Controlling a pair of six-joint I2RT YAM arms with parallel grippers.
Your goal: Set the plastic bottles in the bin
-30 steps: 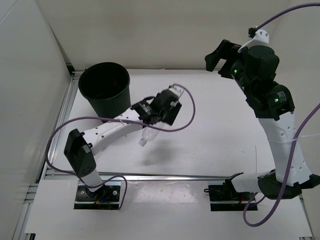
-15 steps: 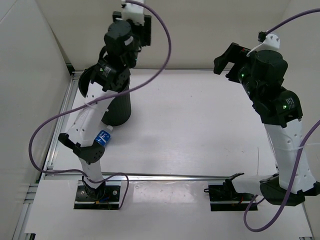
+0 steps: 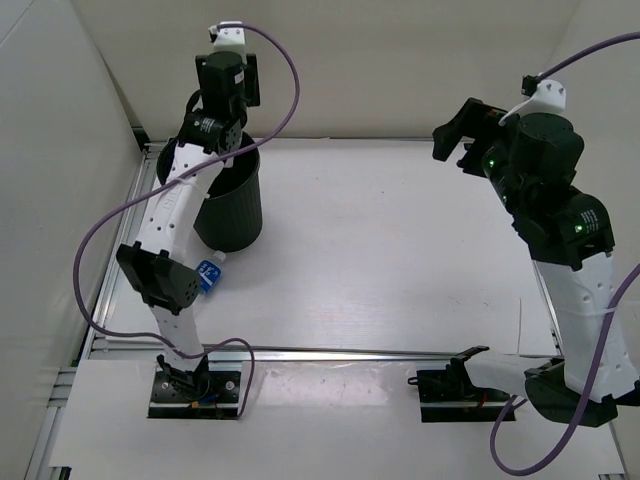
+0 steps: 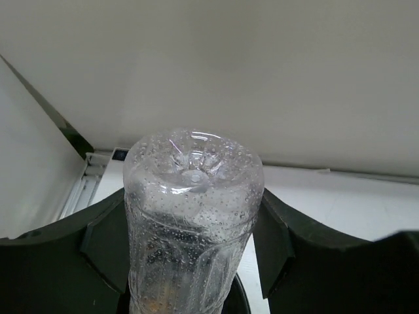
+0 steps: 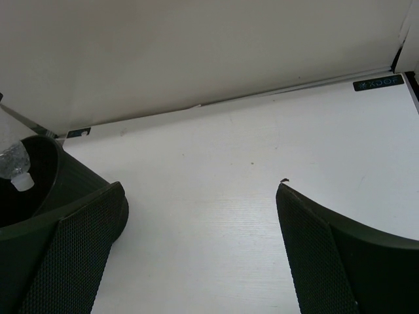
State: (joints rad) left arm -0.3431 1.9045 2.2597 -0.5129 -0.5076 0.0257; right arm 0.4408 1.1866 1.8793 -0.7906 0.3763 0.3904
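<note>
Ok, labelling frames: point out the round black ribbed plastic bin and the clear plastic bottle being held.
round black ribbed plastic bin (image 3: pixel 240 212), top external view, side wall.
clear plastic bottle (image 4: pixel 191 222), left wrist view, body.

Brightly and evenly lit from overhead, with barely any glare on the white tabletop (image 3: pixel 400 260). Only soft, pale shadows, deepest under the black bin (image 3: pixel 240 210) by the far left corner and along the left edge. Sharp throughout from above, yet almost featureless black inside the bin. From the left wrist, crisp on the clear plastic bottle (image 4: pixel 190 216), with small white glints on its dimpled base; dark and soft on the left gripper's fingers (image 4: pixel 105 242). From the right wrist, greyer and dimmer, blurred on the right gripper's fingers (image 5: pixel 72 255).
</note>
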